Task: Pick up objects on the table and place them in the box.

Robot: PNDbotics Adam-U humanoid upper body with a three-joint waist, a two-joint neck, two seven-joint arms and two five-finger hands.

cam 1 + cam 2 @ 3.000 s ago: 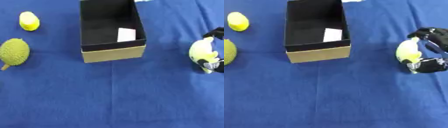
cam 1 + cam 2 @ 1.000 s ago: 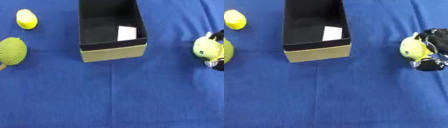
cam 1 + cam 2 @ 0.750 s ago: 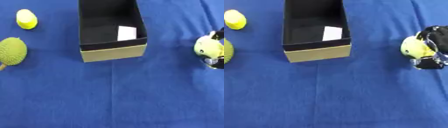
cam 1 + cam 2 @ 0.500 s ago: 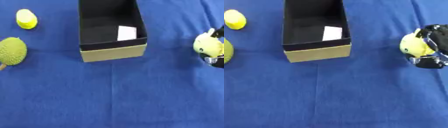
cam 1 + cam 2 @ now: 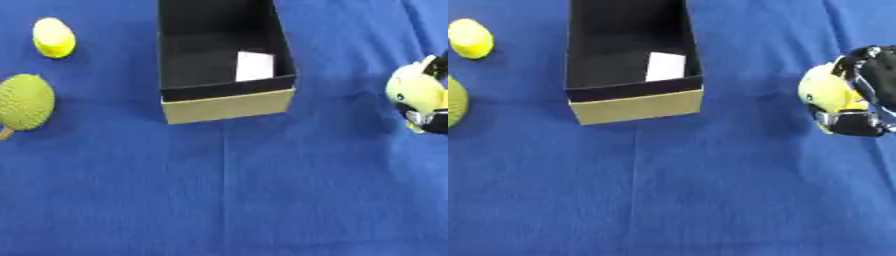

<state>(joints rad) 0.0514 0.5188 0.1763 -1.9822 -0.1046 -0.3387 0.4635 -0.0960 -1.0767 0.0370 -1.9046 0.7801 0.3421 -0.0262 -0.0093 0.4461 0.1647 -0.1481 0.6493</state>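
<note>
The right hand (image 5: 870, 95) enters at the right edge of the view, black, with its fingers (image 5: 849, 123) curled round a pale yellow-green rounded plush toy (image 5: 827, 94). The toy sits against the inner side of the hand, toward the box, and the fingers wrap its lower and upper edges. Whether the toy touches the blue tablecloth (image 5: 710, 190) or is lifted clear of it cannot be determined. The left eye view shows the toy and only a small part of the hand at the frame edge.

Well apart from the hand, to its left, stands the open cardboard box (image 5: 636, 107). Its interior is black, and its outer front wall, on the near side, is tan. A white rectangular slip (image 5: 665, 66) lies on the box floor, in the half nearer the hand. The box is upright, and the toy is outside it, level with its near end.

Beyond the box, on the side farthest from the hand, two more objects lie on the cloth. A small yellow fruit (image 5: 54, 37) lies near the far left corner. A larger green spiky fruit, resembling a durian (image 5: 24, 102), lies nearer the camera than the yellow one, at the left edge. Neither touches the box or each other.

The left hand appears in neither view.
</note>
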